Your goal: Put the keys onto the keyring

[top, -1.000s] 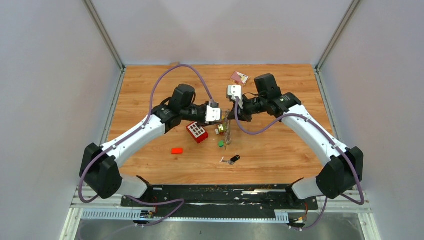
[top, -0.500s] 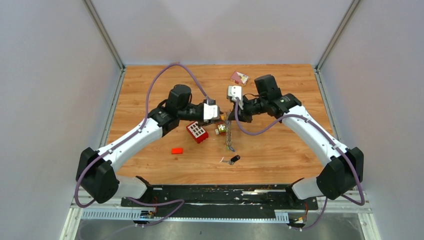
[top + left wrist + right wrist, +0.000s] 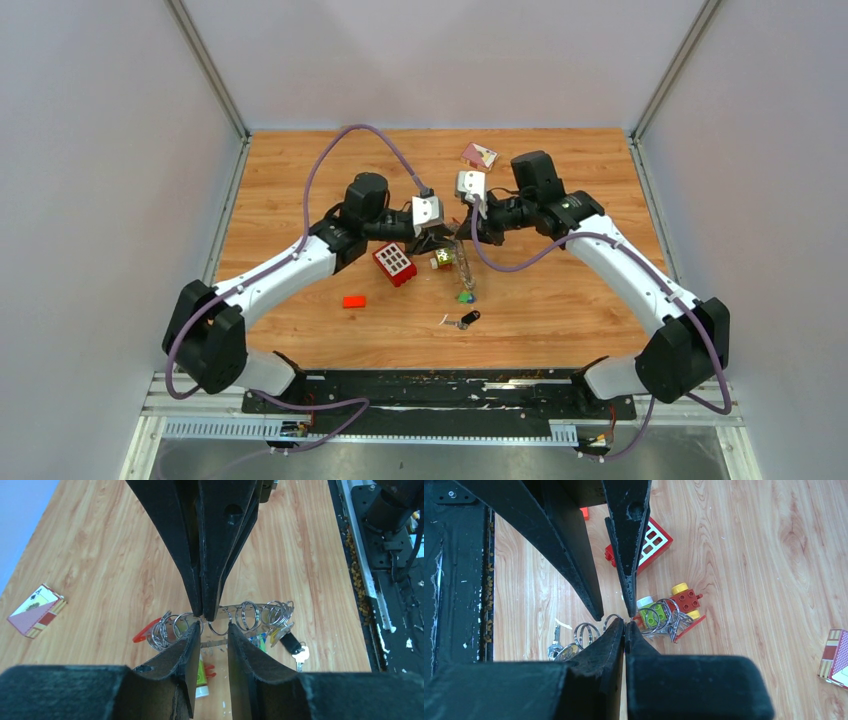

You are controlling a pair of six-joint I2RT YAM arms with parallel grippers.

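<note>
Right gripper (image 3: 625,625) seemingly pinching keyring (image 3: 458,266), keys (image 3: 465,296) below

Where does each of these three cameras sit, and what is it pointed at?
Top external: fixed above and behind, looking down on the table; left arm and right arm show whole.
Left wrist: on the left gripper, facing the keyring; its fingers at bottom.
Right wrist: on the right gripper, looking down past the red brick; its fingers at bottom.
Shared: both wrist views show the keyring and the other gripper's fingers.
</note>
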